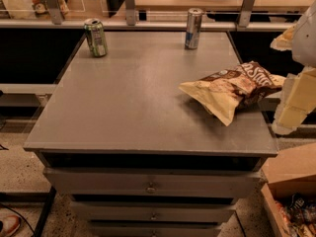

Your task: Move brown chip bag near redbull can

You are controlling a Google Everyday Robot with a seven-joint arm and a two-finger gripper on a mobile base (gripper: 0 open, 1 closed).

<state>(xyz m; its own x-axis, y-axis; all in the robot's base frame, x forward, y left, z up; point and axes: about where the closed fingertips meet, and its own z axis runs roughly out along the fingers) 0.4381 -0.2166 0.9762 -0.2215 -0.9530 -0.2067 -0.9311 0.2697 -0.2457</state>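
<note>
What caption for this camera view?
Robot gripper at the cabinet's right edge beside the brown chip bag; redbull can and green can stand at the back.

Crumpled dark-brown foil chip bag (237, 85), cream end leftward, lying near right edge of table (128, 98). Slim silver-blue redbull can (193, 28) upright at far edge, well apart. Gripper (290, 101) beside bag's right end.

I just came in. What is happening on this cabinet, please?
A robot's end effector is at the right edge of the gray cabinet top, right beside the dark end of the brown chip bag. The bag is at the right side of the top, with its cream end toward the front. The redbull can stands upright at the back edge, clearly apart from the bag. A green can stands at the back left. The bag is not yet near the redbull can.
</note>
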